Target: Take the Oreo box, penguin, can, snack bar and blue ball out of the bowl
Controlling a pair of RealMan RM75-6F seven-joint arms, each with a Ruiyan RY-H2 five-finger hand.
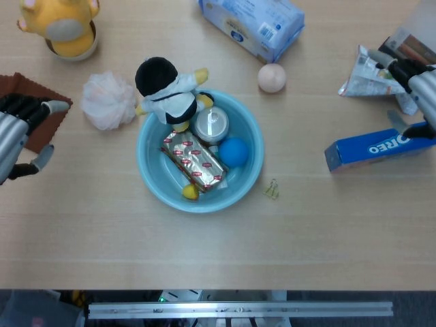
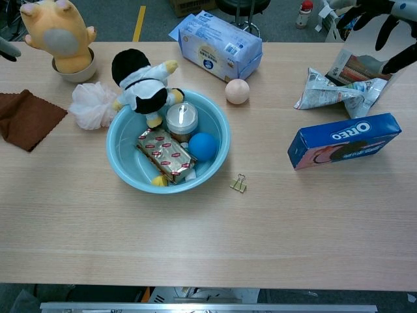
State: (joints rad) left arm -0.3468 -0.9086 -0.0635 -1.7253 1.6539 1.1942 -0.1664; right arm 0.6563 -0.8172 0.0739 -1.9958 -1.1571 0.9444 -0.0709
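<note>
So the Oreo box (image 1: 380,146) already lay on the tabletop (image 1: 204,245), well to the right of the bowl (image 1: 155,182), which left four things to take out. The penguin (image 1: 167,92) leaned over the bowl's far rim; the can (image 1: 212,123), the blue ball (image 1: 236,151) and the foil-wrapped snack bar (image 1: 196,161) sat inside, packed close together. My right hand (image 1: 419,88) was at the far right edge above the box, fingers spread and holding nothing. My left hand (image 1: 17,133) hung at the left edge over the brown cloth (image 1: 30,92), fingers apart, empty too. I judged the penguin the easiest next pick: bring the left hand across, past the white puff (image 1: 107,101), and close around the soft body without tipping the bowl.
</note>
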